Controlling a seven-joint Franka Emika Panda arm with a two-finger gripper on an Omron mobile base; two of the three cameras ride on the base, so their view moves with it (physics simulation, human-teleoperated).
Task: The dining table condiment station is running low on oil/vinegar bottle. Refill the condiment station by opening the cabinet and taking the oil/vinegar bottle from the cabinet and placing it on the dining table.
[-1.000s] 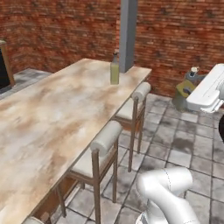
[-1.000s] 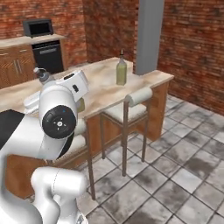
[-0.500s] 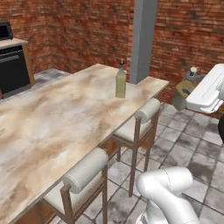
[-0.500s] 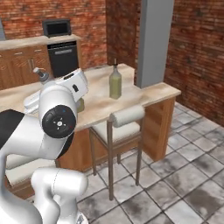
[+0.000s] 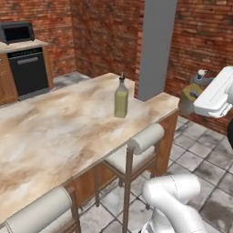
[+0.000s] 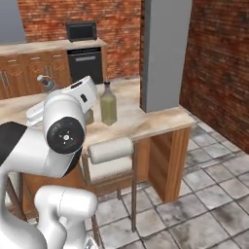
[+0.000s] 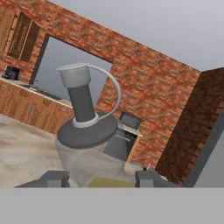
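Note:
My gripper (image 7: 103, 179) is shut on the oil/vinegar bottle (image 7: 85, 131), whose grey-silver pourer top rises between the two fingers (image 7: 54, 178). In the left base view the gripper (image 5: 195, 93) holds the bottle (image 5: 191, 91) in the air beyond the far end of the dining table (image 5: 54, 127), off its right corner. From the right base the white hand covers most of it, leaving the bottle's pourer top (image 6: 45, 83) in sight over the dining table (image 6: 146, 119). A taller bottle with a dark spout (image 5: 120, 98) stands upright near that end of the table.
White-cushioned stools (image 5: 141, 141) (image 6: 109, 155) are tucked along the table's near side. A grey pillar (image 5: 157, 45) rises just behind the table's end. A black oven (image 5: 29, 68) with a microwave (image 5: 17, 32) above stands against the brick wall. Tiled floor lies to the right.
The whole scene has shifted as the base moved: the table end, tall bottle and pillar have drawn nearer and slid across both views. The hand keeps its hold on the bottle.

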